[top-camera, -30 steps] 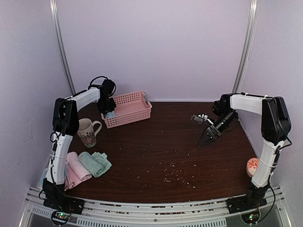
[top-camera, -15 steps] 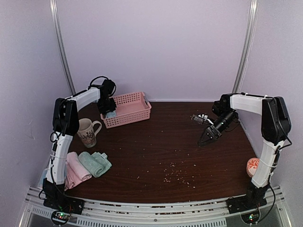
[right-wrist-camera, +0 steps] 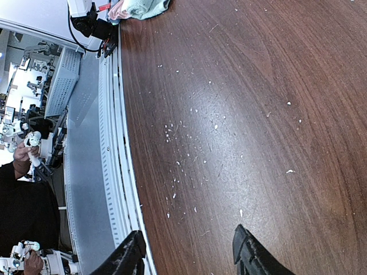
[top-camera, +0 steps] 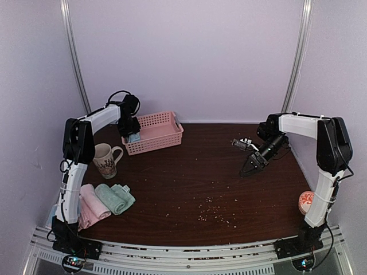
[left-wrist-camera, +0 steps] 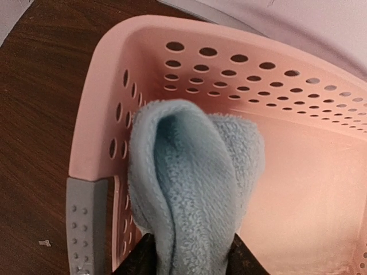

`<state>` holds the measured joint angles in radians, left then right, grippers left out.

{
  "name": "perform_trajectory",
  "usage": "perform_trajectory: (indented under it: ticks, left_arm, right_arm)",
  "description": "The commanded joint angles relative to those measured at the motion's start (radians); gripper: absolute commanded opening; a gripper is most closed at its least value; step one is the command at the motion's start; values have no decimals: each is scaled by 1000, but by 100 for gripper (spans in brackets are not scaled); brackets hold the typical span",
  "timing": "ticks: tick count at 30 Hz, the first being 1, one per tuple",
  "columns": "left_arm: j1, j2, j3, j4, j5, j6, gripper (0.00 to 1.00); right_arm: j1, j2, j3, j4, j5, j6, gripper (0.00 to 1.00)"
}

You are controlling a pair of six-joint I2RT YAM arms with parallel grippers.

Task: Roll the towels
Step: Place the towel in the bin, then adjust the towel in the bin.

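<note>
A rolled light blue towel (left-wrist-camera: 195, 172) lies in the left end of the pink perforated basket (left-wrist-camera: 97, 132). My left gripper (left-wrist-camera: 192, 252) reaches into the basket from above (top-camera: 132, 135), its dark fingers pressed against both sides of the roll, which narrows between them. Two more rolled towels, one pink (top-camera: 92, 203) and one sage green (top-camera: 114, 197), lie side by side at the table's near left. My right gripper (top-camera: 248, 169) hovers low over bare wood at the right, open with nothing between its fingers (right-wrist-camera: 189, 246).
A patterned mug (top-camera: 106, 160) stands just in front of the basket (top-camera: 157, 129), close to the left arm. A small pink-and-orange object (top-camera: 307, 200) sits beside the right arm's base. Crumbs are scattered over the table's middle (top-camera: 212, 212).
The left jaws have spread a little around the blue towel inside the basket. Both arms stay almost where they were.
</note>
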<state>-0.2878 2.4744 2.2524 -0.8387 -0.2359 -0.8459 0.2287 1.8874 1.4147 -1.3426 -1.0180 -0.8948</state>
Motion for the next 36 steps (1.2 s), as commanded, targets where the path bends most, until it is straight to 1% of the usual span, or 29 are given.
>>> perform_trajectory:
  ticks: [1, 3, 5, 14, 21, 23, 24, 26, 28, 31, 33, 36]
  left_arm:
    - [1, -79, 24, 4, -35, 16, 44]
    - [0, -83, 24, 2, -34, 17, 48]
    - [0, -82, 24, 0, -29, 18, 49]
    - [-5, -88, 15, -7, -23, 25, 49]
    - [-41, -139, 39, -6, -60, 75, 49]
    - [-55, -153, 33, 13, -70, 116, 48]
    - [-62, -158, 23, 47, -62, 145, 47]
    - [-78, -167, -17, 114, -23, 200, 42]
    - [-90, -160, -54, 183, 41, 238, 33]
    - [-108, -109, -38, 203, 80, 248, 23]
    - [-116, -68, -15, 201, 70, 249, 20]
    - [-119, -9, 20, 201, 50, 247, 20]
  right_arm:
    - [0, -12, -1, -13, -14, -17, 53]
    - [1, -14, 0, -13, -15, -17, 53]
    - [2, -16, 0, -13, -14, -16, 53]
    - [6, -22, -5, -13, -10, -16, 53]
    - [8, -24, -4, -13, -10, -16, 53]
    - [7, -23, -2, -13, -10, -16, 53]
    - [9, -24, -2, -13, -9, -15, 53]
    - [9, -20, -2, -13, -9, -15, 53]
    - [8, -16, -1, -13, -7, -14, 53]
    - [10, -15, 4, -13, -6, -9, 53]
    - [10, -15, 3, -13, -5, -8, 53]
    - [10, -17, 0, -13, -2, -8, 53]
